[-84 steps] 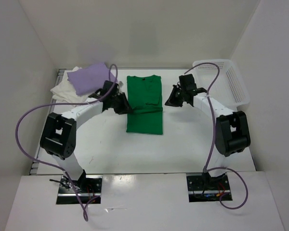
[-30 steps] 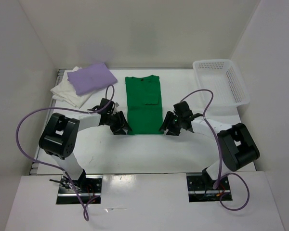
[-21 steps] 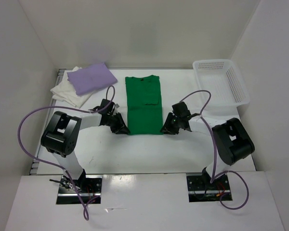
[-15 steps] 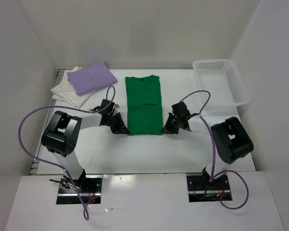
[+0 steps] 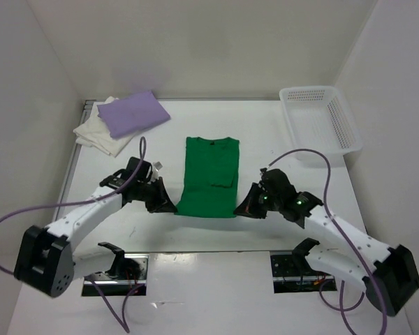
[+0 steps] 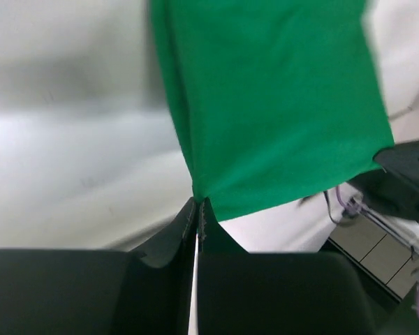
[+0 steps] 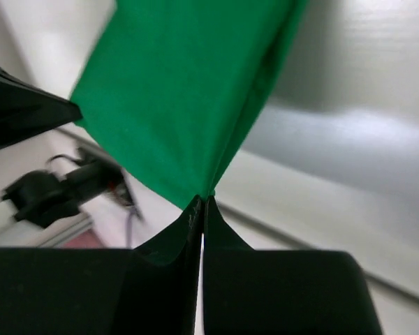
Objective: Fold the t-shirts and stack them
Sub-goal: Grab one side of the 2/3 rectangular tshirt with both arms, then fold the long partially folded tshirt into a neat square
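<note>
A green t-shirt (image 5: pixel 209 174), folded into a long strip, lies in the middle of the table with its collar at the far end. My left gripper (image 5: pixel 169 207) is shut on its near left corner (image 6: pixel 199 197). My right gripper (image 5: pixel 241 211) is shut on its near right corner (image 7: pixel 211 192). Both hold the near hem lifted, close to the table's front edge. A folded purple t-shirt (image 5: pixel 131 113) rests on a folded white t-shirt (image 5: pixel 98 137) at the far left.
A white plastic basket (image 5: pixel 321 125) stands at the far right. White walls close in the table on three sides. Purple cables (image 5: pixel 314 155) loop from both arms over the table.
Both grippers closed on the shirt's near corners and pulled them toward the front edge. The whole green shirt slid nearer with them. Both arms are now drawn back, with their elbows raised and out to the sides.
</note>
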Robot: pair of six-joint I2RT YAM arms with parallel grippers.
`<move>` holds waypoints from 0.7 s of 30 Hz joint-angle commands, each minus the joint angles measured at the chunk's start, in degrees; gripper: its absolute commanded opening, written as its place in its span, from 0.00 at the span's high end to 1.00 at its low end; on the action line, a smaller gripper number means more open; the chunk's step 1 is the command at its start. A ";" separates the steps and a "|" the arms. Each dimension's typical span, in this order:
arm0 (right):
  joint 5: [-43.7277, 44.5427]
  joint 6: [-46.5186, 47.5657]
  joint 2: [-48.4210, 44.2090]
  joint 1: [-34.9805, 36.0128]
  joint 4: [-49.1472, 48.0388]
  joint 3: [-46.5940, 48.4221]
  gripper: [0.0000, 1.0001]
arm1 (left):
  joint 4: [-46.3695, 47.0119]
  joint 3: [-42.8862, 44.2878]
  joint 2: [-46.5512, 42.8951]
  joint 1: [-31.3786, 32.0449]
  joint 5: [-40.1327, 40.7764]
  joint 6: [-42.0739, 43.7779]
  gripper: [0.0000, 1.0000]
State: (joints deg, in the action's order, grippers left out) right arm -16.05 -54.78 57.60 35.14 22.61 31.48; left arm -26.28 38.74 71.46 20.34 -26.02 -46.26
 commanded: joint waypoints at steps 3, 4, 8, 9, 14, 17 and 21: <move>0.15 -2.54 -8.13 -1.90 13.68 9.87 1.00 | -15.29 11.39 -8.63 -0.73 0.89 1.17 1.00; -1.16 -0.69 -4.55 -3.57 13.69 12.09 1.00 | -12.77 13.88 -7.14 -1.26 -0.16 0.56 1.00; -4.95 9.24 7.32 -14.71 7.47 21.92 1.00 | -4.93 25.57 6.79 -2.32 0.52 0.64 1.00; -4.95 12.39 10.13 -16.22 6.32 23.78 1.00 | -3.96 27.77 9.72 -3.02 1.14 1.86 1.00; -3.56 16.54 31.48 -21.69 -0.46 36.76 1.00 | 2.73 39.71 29.73 -6.88 3.86 2.93 1.00; -0.82 18.74 42.65 -22.22 -1.60 43.74 1.00 | 2.73 45.09 39.00 -7.59 4.84 3.46 1.00; 1.19 19.28 50.23 -23.88 -2.84 48.57 1.00 | 4.83 51.07 44.28 -8.73 7.29 2.84 0.99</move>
State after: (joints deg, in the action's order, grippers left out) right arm -18.98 -38.70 105.73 13.28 22.20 75.31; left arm -23.55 84.95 115.37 12.88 -22.59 -44.99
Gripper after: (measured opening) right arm 0.005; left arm 0.009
